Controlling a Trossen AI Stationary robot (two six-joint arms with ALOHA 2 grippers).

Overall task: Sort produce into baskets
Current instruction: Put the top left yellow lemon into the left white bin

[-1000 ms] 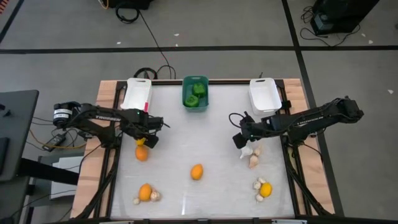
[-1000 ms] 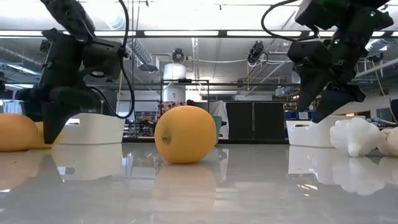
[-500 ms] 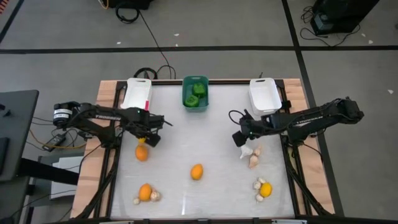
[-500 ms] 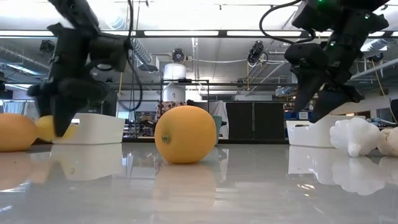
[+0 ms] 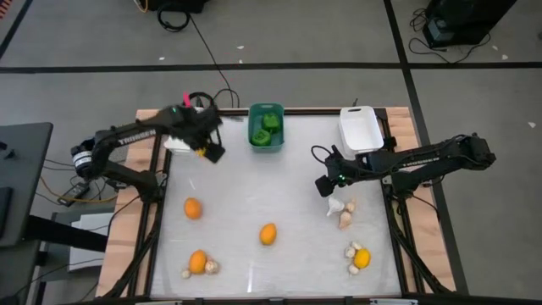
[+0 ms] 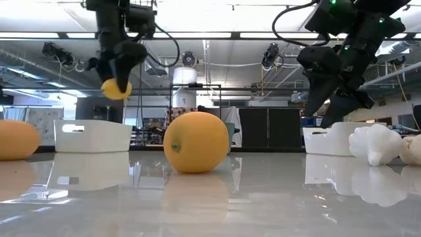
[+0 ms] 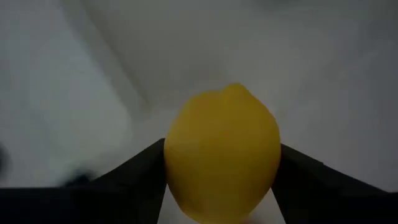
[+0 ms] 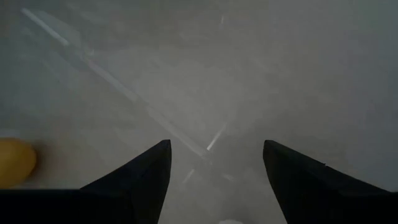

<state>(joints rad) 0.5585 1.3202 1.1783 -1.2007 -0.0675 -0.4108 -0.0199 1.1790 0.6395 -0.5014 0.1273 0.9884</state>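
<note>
My left gripper (image 5: 208,152) hangs high over the table's far left, beside the left white basket (image 5: 178,144), shut on a yellow fruit (image 7: 222,152). The low view shows that fruit (image 6: 116,89) well above the basket (image 6: 92,135). My right gripper (image 5: 326,186) stands open above the table, nothing between its fingers (image 8: 214,180), just short of a garlic bulb (image 5: 337,206). Orange fruits (image 5: 193,208) (image 5: 268,234) (image 5: 197,262) and a yellow one (image 5: 362,258) rest on the table. The teal basket (image 5: 266,140) holds green peppers. My left gripper pinches the yellow fruit by two opposite sides (image 7: 171,155) between its two fingers. The fingers come from above, pointing steeply down. The fruit is lifted clear of the table and sits between the fingertips (image 6: 116,89).
The right white basket (image 5: 360,129) stands at the far right. More garlic bulbs lie at the right (image 5: 345,220) (image 5: 351,250) and near the front left (image 5: 212,268). Wooden table edges (image 5: 144,127) frame the white surface; its middle has free room.
My left gripper has taken hold of the yellow fruit that lay by the left orange, lifted it clear, and swung up and toward the far edge, next to the left white basket. The orange stays where it was.
</note>
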